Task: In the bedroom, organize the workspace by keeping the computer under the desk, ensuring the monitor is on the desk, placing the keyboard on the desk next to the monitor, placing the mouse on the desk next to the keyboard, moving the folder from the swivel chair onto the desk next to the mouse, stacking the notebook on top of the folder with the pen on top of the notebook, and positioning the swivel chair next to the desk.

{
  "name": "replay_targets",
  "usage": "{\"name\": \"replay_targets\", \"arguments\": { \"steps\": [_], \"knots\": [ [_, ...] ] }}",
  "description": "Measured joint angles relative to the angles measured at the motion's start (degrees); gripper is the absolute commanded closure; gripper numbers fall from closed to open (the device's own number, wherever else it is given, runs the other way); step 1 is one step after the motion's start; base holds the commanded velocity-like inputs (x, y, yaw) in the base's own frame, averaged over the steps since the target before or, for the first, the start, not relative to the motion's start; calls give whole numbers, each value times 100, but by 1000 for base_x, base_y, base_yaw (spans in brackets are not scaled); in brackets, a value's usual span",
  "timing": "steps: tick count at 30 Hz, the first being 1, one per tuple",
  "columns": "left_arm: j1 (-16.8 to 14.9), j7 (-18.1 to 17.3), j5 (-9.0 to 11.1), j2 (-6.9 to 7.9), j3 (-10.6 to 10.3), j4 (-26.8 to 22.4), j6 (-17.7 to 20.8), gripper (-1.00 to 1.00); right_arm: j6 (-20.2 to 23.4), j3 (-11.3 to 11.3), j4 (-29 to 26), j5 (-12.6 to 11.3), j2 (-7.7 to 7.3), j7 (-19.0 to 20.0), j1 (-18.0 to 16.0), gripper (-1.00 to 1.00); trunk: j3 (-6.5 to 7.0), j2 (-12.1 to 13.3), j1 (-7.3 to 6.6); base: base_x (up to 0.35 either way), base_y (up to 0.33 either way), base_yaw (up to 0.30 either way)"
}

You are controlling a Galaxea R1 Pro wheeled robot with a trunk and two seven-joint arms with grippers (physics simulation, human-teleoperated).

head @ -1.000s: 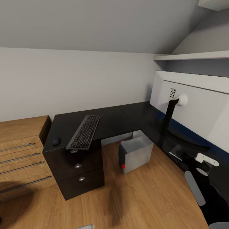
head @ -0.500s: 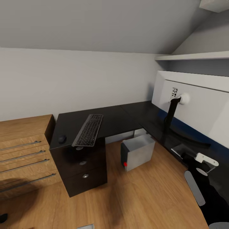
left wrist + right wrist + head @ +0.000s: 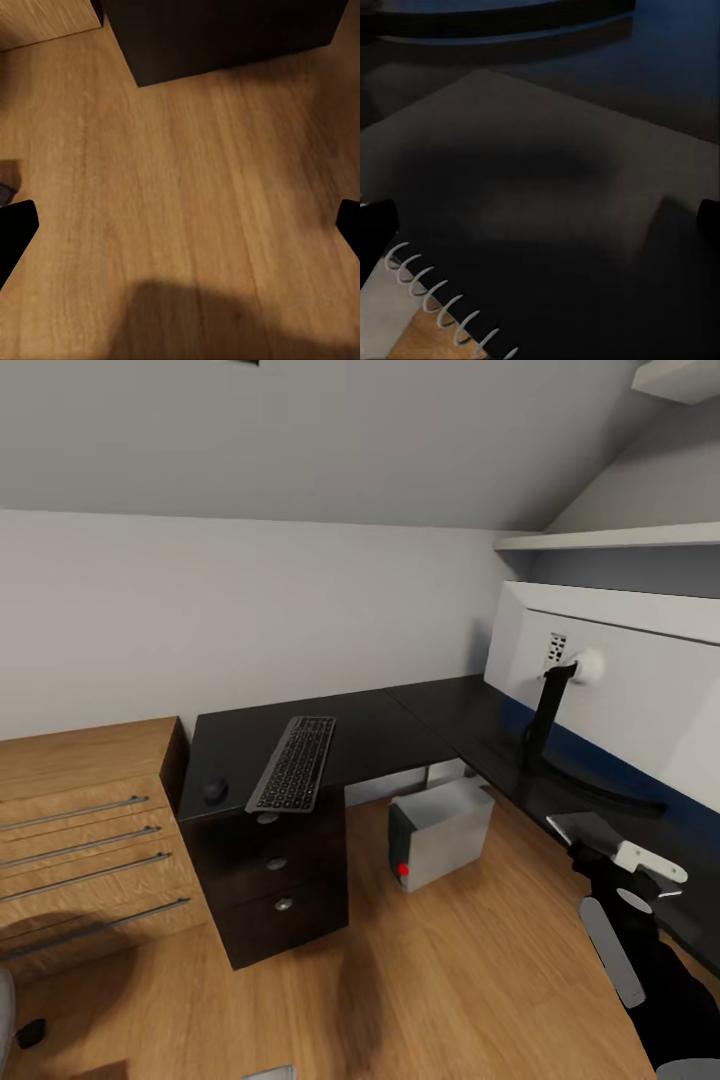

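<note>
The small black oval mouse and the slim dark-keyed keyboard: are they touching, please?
Apart. The head view shows bare black desk between the mouse and the keyboard.

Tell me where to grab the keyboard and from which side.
Likely the keyboard at its near short end, which seems to overhang the desk: come from the room side, one finger above, one below. It lies flat and slim.

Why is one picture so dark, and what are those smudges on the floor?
The right wrist view sits close over the dark notebook on the black desk, so little light shows. In the left wrist view a soft shadow lies on the wood floor; the head view shows similar blurry shadows.
</note>
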Motion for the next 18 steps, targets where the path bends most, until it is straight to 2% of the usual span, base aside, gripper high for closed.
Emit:
{"name": "replay_targets", "arguments": {
  "steps": [18],
  "knots": [
    [0, 0, 7, 0, 0, -1, 4, -100, -6, 2, 0, -7, 0, 3, 0, -100, 0, 0, 0, -21, 20, 0]
  ]
}}
